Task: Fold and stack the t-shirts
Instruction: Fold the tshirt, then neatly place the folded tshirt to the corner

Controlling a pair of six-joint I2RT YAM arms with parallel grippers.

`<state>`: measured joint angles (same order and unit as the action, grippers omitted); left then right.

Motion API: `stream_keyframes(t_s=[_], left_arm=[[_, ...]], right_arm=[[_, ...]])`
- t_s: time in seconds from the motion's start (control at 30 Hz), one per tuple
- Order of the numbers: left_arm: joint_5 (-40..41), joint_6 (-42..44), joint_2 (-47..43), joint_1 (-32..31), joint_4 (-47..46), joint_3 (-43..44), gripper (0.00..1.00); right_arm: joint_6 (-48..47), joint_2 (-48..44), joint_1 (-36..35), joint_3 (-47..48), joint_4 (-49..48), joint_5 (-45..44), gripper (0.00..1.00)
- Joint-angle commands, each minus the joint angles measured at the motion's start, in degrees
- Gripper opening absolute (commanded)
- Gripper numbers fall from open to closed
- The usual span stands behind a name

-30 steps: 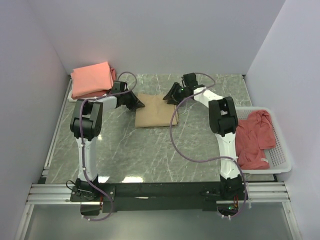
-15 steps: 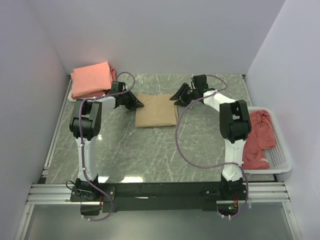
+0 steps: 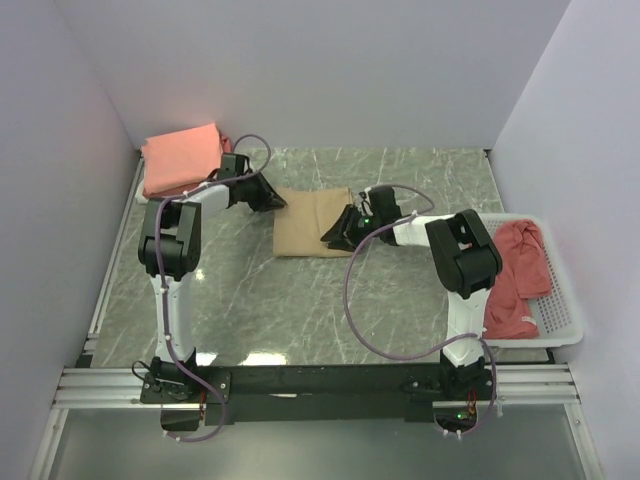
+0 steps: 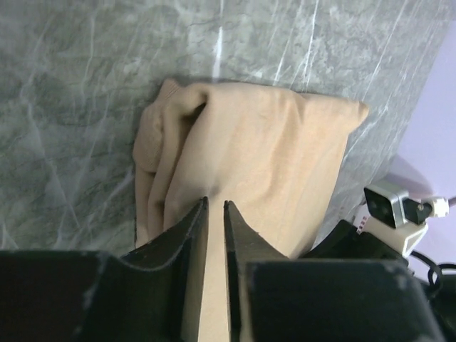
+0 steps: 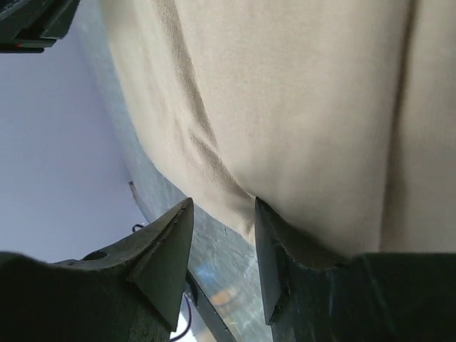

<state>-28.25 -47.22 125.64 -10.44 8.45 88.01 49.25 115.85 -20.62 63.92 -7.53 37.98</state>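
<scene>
Now the right gripper (image 3: 335, 231) has swung down, jaws part open, beside the folded tan cotton t-shirt (image 3: 305, 224) in mid-picture. I can't tell if the left gripper (image 3: 272, 199) grips its corner. Stacking seems next.

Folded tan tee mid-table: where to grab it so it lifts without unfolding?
Grip the folded tan cotton t-shirt at its two opposite side edges, coming in low from left and right, pinching through every layer. It lies flat as a layered rectangle, and one edge shows loose bunched layers that a shallow pinch would likely miss.
</scene>
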Motion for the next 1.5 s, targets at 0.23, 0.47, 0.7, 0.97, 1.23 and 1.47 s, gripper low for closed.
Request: stream_keyframes(t_s=[0.23, 0.47, 0.7, 0.97, 1.23, 1.47], left_arm=[[6.27, 7.05, -9.96, 1.56, 8.33, 0.33, 0.52], [6.9, 10.22, -12.01, 2.26, 13.69, -2.76, 0.63], [6.63, 12.15, -8.05, 0.42, 15.38, -1.96, 0.66], [5.57, 11.8, -2.34, -1.86, 13.96, -0.3, 0.68], [13.12, 9.69, 0.12, -5.64, 17.91, 3.21, 0.66], [20.76, 7.67, 3.11, -8.9, 22.13, 8.22, 0.52]], right_arm=[[0.05, 0.78, 2.16, -4.51, -5.74, 3.77, 0.48], [-0.91, -0.71, 2.08, -3.01, -3.81, 4.65, 0.48], [-1.97, -3.26, 2.08, -1.52, -1.88, 4.65, 0.48], [-4.43, -9.05, 1.99, -1.52, 1.46, 4.04, 0.49], [-5.57, -13.11, 1.99, -2.13, 3.31, 4.21, 0.49], [-5.22, -15.74, 1.99, -2.57, 4.19, 4.47, 0.49]])
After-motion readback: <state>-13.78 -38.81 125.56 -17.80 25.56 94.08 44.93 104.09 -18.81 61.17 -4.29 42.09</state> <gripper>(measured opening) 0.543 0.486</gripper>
